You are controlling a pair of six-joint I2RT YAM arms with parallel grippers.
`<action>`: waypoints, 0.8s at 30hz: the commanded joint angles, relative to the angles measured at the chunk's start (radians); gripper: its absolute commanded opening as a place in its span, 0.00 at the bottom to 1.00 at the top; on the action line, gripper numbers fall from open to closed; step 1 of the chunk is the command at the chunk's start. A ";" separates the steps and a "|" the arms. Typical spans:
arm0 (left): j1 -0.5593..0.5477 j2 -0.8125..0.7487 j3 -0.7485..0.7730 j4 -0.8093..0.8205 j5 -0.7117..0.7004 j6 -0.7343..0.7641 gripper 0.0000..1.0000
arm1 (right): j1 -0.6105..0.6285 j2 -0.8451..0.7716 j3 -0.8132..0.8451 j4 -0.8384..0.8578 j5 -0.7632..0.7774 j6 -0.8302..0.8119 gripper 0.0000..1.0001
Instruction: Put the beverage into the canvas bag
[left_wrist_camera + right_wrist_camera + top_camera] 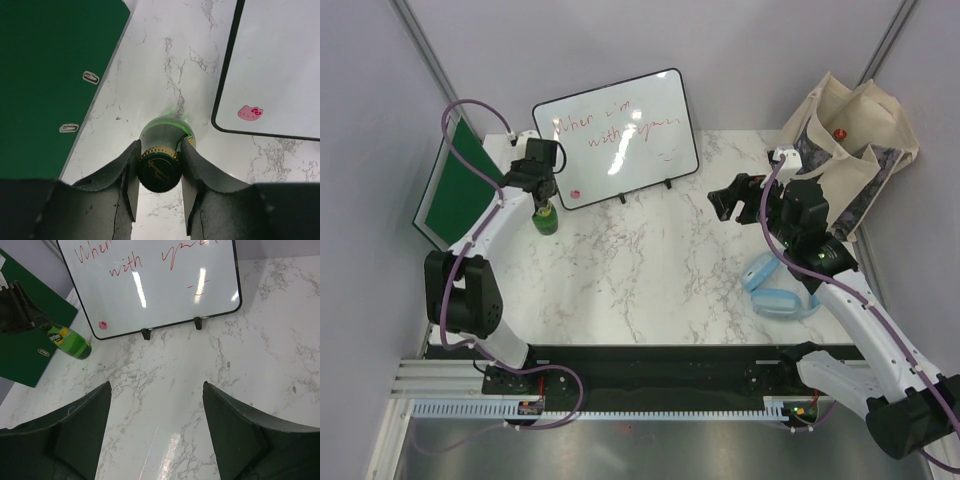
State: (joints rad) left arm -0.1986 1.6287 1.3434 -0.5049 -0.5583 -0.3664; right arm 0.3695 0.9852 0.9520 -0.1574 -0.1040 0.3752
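Note:
The beverage is a green glass bottle [547,221] with a dark cap, standing upright at the far left of the marble table, next to the whiteboard's corner. My left gripper [541,200] is over it from above. In the left wrist view the left gripper [160,144] has both fingers pressed on the bottle [160,172] at its neck just below the cap. The cream canvas bag [855,125] stands open at the far right corner. My right gripper [738,200] is open and empty above the table left of the bag. It also shows in the right wrist view [156,390], which catches the bottle [71,342] far off.
A whiteboard [616,135] with red writing leans at the back centre. A green board [452,185] leans on the left wall. A light blue object [775,290] lies under the right arm. Something small and red [839,133] sits in the bag.

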 commanded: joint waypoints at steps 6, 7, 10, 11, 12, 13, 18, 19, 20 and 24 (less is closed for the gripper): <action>-0.096 -0.208 -0.072 -0.021 0.041 0.093 0.02 | 0.003 0.006 -0.019 0.015 0.018 0.002 0.81; -0.111 -0.220 -0.073 -0.030 0.043 0.098 0.02 | 0.003 0.006 -0.025 0.013 0.018 0.004 0.81; -0.177 -0.262 -0.101 -0.050 0.066 0.093 0.02 | 0.003 0.001 -0.038 0.010 0.013 0.008 0.81; -0.195 -0.273 -0.110 -0.052 0.073 0.084 0.02 | 0.003 -0.002 -0.041 0.009 0.013 0.014 0.81; -0.235 -0.283 -0.130 -0.053 0.077 0.077 0.02 | 0.005 -0.003 -0.044 0.006 0.015 0.017 0.81; -0.257 -0.302 -0.139 -0.055 0.080 0.067 0.02 | 0.005 -0.006 -0.045 0.005 0.015 0.021 0.81; -0.399 -0.310 -0.156 -0.049 0.119 0.006 0.02 | 0.020 -0.022 -0.068 0.004 0.013 0.044 0.81; -0.421 -0.305 -0.152 -0.044 0.121 0.003 0.02 | 0.025 -0.023 -0.074 0.005 0.032 0.044 0.81; -0.456 -0.290 -0.136 -0.035 0.126 -0.003 0.02 | 0.041 -0.032 -0.079 0.004 0.053 0.047 0.80; -0.525 -0.251 -0.087 -0.024 0.159 -0.016 0.02 | 0.074 -0.069 -0.108 -0.011 0.135 0.034 0.80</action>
State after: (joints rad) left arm -0.6712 1.3724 1.1683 -0.6292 -0.4080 -0.3428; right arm 0.4160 0.9646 0.8650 -0.1761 -0.0494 0.4015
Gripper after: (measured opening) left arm 0.408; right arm 0.801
